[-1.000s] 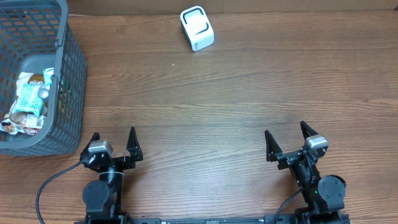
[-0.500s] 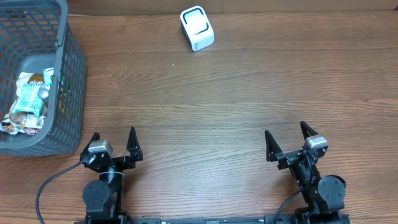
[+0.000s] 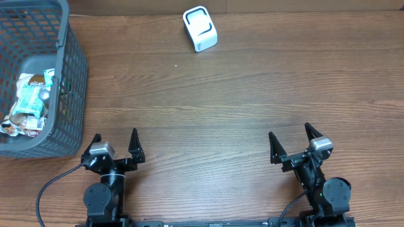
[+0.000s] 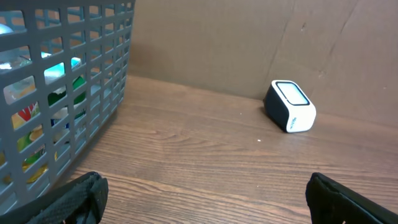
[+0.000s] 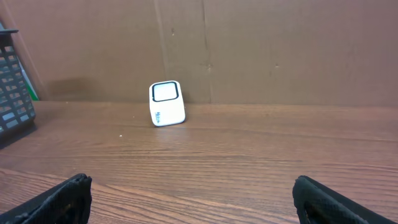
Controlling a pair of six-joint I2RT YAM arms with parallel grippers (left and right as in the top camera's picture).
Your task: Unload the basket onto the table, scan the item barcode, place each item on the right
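**Desk:** Where are your arms?

**Operator:** Both hover well above the near edge of the table (image 3: 208, 107), each folded back over its own base. My left gripper (image 3: 115, 135) is at the near left and my right gripper (image 3: 290, 131) at the near right, well apart from each other. Both point away from me toward the far edge. The right one is turned slightly, so its outer finger reaches a bit farther than the inner one.

**Desk:** Jaws?

**Operator:** Spread wide on both, with nothing between them. In the left wrist view I see only the dark fingertips (image 4: 74, 199) in the bottom corners and bare wood in the gap. It's the same on the right wrist view.

**Desk:** And the things you need?

**Operator:** The scanner (image 3: 200, 28), a small white block with a dark-framed window on top, stands at the far edge near the middle, just in front of the brown cardboard wall (image 5: 280, 50). The packets (image 3: 30, 101) lie at the bottom of the grey mesh basket (image 3: 72, 82) at the far left, a teal-and-white one on top. I can't make out a barcode from here. The basket's near corner is close to my left gripper but not touching it.
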